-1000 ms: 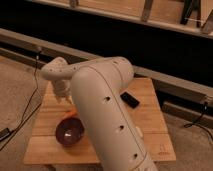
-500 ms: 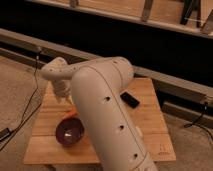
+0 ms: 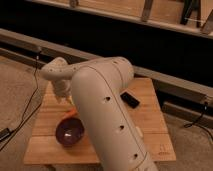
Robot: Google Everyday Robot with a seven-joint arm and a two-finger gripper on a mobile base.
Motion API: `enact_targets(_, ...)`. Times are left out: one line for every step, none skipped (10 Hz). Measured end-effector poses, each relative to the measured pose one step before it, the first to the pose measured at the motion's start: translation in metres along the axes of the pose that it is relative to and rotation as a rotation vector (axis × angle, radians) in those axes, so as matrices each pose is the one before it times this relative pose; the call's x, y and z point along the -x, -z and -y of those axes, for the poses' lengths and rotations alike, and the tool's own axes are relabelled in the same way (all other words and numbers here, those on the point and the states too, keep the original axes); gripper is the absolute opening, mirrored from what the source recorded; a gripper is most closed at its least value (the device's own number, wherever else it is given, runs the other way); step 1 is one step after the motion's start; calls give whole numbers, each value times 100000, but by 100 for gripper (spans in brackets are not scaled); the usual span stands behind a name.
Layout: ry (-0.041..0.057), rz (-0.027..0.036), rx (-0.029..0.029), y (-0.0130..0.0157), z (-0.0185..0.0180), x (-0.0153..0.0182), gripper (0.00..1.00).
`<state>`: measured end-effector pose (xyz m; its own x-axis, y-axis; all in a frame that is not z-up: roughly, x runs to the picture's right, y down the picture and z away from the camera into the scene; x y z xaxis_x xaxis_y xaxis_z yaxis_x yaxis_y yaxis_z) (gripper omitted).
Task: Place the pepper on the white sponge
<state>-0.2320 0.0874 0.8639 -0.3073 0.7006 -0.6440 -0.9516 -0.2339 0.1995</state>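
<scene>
Nothing had moved since the earlier frames: arm, tool and objects kept their places. The arm (image 3: 107, 110) reached from the lower right across the wooden worktop (image 3: 150, 125), its white links covering the middle. The tool (image 3: 65, 97) hung over the worktop's left part in view, pointing down, released and holding nothing. The pepper (image 3: 72, 111) lay just below the tool; whether they touched could not be told. 1 dark purple bowl (image 3: 69, 132) stood upright just in front of the pepper. 1 black slab (image 3: 131, 99) lay flat beyond the arm, well apart from the tool.
</scene>
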Motion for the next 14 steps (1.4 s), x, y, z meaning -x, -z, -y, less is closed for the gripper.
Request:
enact_targets(-9,2,6,2,0,2,65)
enact_targets(-3,2,1,3,1,1,65)
enact_targets(6,-2,2,-2,-3,-2,65)
enact_targets(5,-14,11,1,2,-5,65)
enact_targets(406,-315,1139,-12,239,-261,65)
enact_targets(2291,60,2122,93,623,-297,65)
enact_targets(3489,58,2137,181,875,-430,65)
enact_targets(6088,-510,2174,452,2081,-764,65)
enact_targets(4128,-409,983,540,1630,-439,65)
enact_targets(4500,-796,125,497,1437,-531,65)
enact_targets(8685,-1377,-1141,827,1456,-800,65)
enact_targets(7136,-1318,-2254,612,935,-443,65)
enact_targets(8745,-1762,-3044,613,725,-373,65)
enact_targets(8485,-1819,-3092,547,562,-253,65)
